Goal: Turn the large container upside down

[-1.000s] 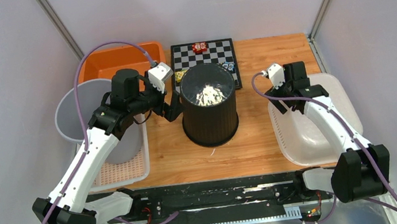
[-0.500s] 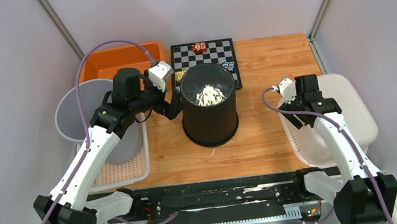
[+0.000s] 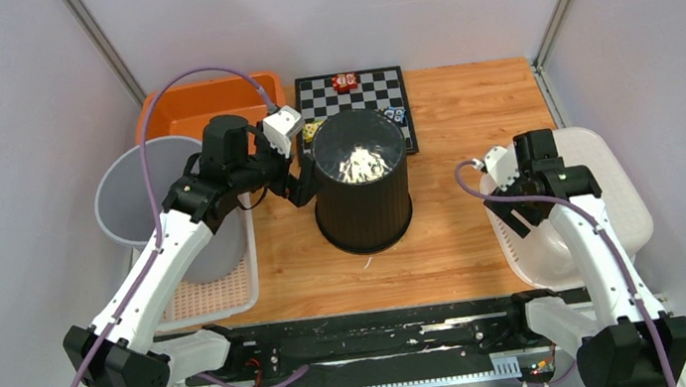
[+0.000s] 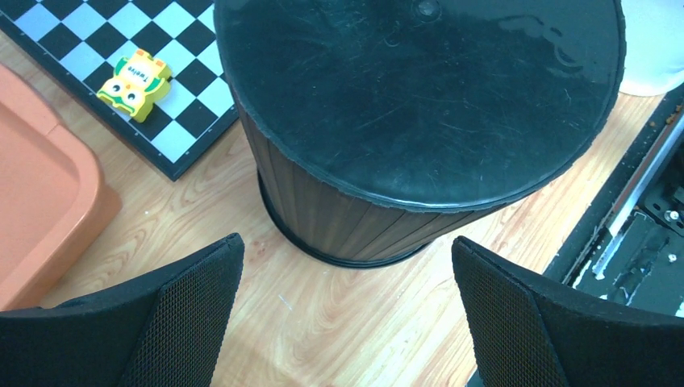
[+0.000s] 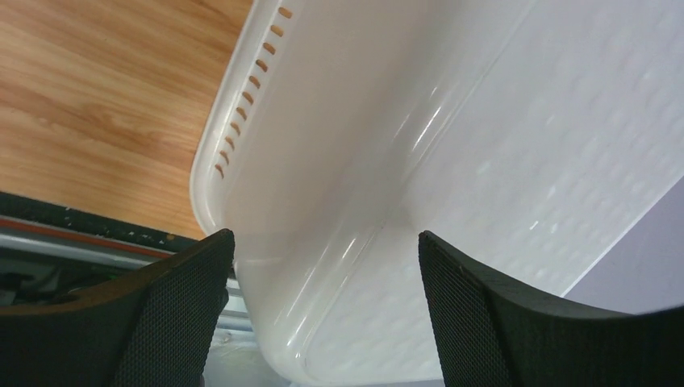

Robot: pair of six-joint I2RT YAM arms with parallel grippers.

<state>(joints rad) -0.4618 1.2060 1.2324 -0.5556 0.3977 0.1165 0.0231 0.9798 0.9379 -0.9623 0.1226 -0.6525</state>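
- Progress: white container [image 3: 613, 183] is lying at the right edge of the table [image 3: 468, 107] with its dimpled base facing up, so the turning-over is looking essentially done. One near corner is appearing to hang past the table's near edge. Whether its rim is sitting flat cannot be told.
- Remainder: settling the container level and drawing the arm clear is seeming to be all that is left.
- Right gripper [image 5: 323, 242]: is hovering above the container's left rim with its fingers spread wide and is pinching nothing.
- Left gripper [image 4: 347, 246]: is standing fully spread just beside the black bin [image 3: 363, 201] near the middle of the table, facing the bin's side, apart from it and carrying nothing.
- Change from a second before: the container was then resting open side down, with the right gripper at its far-left corner. It is still showing its underside and now sitting slightly closer to the table's right edge. The right arm is drawing back toward the near edge, while the left arm and black bin are barely shifting.
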